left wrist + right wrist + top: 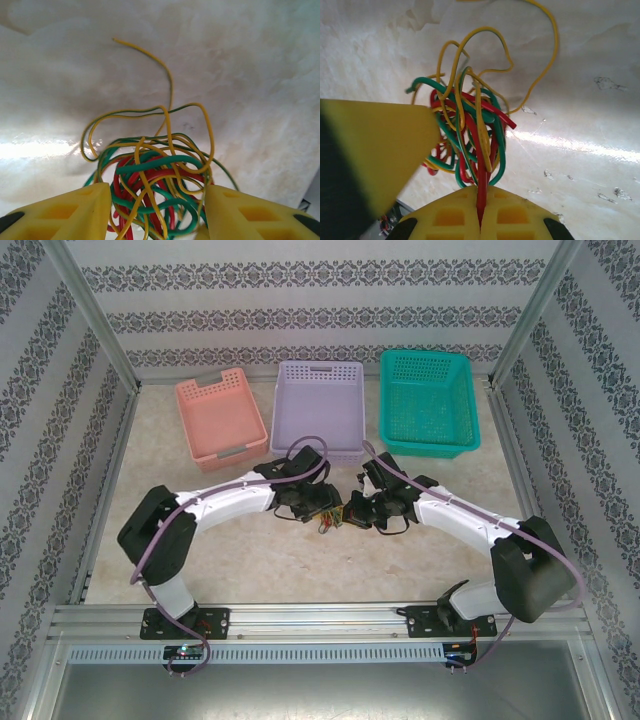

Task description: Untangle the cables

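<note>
1. Top external view: the cables are seen as one small tangle at the middle of the table; they are flanked closely by the left gripper and the right gripper; a pink basket, a lilac basket and a teal basket are lined up behind.
2. Left wrist view: the left gripper is closing, its yellow fingers set apart; the red, green and yellow cables are bunched between them; one yellow end is curled away free.
3. Right wrist view: the right gripper is clenched; a red cable is pinched in its seam; the remaining cables are knotted just beyond it.
</note>
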Controlling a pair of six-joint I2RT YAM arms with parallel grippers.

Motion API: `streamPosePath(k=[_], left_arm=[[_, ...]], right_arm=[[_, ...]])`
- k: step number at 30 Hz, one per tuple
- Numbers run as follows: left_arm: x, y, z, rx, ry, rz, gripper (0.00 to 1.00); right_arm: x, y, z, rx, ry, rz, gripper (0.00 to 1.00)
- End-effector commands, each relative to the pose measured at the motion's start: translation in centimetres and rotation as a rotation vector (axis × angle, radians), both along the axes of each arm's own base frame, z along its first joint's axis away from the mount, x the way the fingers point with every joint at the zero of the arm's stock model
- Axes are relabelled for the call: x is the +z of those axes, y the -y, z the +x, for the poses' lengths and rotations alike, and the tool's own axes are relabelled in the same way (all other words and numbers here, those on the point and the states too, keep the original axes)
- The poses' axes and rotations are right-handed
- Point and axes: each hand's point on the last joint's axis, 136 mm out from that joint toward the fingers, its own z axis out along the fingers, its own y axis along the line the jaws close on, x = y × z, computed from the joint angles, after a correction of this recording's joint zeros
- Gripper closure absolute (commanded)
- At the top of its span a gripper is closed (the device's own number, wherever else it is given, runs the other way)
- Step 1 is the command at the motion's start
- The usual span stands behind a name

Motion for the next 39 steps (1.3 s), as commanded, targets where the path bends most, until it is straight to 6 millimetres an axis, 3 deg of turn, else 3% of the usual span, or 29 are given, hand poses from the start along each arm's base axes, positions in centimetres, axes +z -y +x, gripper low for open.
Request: streamPosePath(k=[1,4,6,8,9,18,25,29,34,39], left_arm=[[-0.4,0.6,-0.4,-0.047,-0.004,0.041,0.5],[-1.9,0.8,-1.0,-0.08,-0.021,0.076,0.61],[-2.8,0.2,-1.5,-0.08,-0.028,0.095,0.77],[-2.5,-0.7,-1.4,-0.057,0.008,0.109,0.95],[-2.2,-1.4,-1.3,-0.044,0.031,0.122,1.0],[-0.2,-8.8,-0.7,0.068,0.128,0.196,1.0],[0.5,-11.5,-0.7,0.131,0.156,0.189,1.0],[0.7,-14.2,-1.4,0.168,0.16,0.294,1.0],[0.7,-17.5,-2.7,0.187,0.151,0.42,1.0],[0.3,-18.4,-3.5,0.208,0.141,0.426,1.0]], right_arm=[[2.1,-1.2,-0.2,0.043,0.059,0.07,1.0],[2.3,-1.0,-0.2,0.03,0.07,0.082,1.0],[2.5,-0.7,-0.2,0.014,0.075,0.086,1.0],[2.3,-0.1,-0.1,-0.011,0.066,0.087,1.0],[2.2,0.3,-0.1,-0.023,0.058,0.09,1.0],[0.8,5.2,0.7,-0.187,-0.032,0.147,1.0],[-0.8,5.8,0.6,-0.195,-0.084,0.115,1.0],[-1.1,8.0,1.3,-0.259,-0.08,0.045,1.0],[-0.4,11.0,2.7,-0.35,-0.048,0.016,1.0],[0.1,10.9,3.5,-0.347,-0.04,0.041,1.0]])
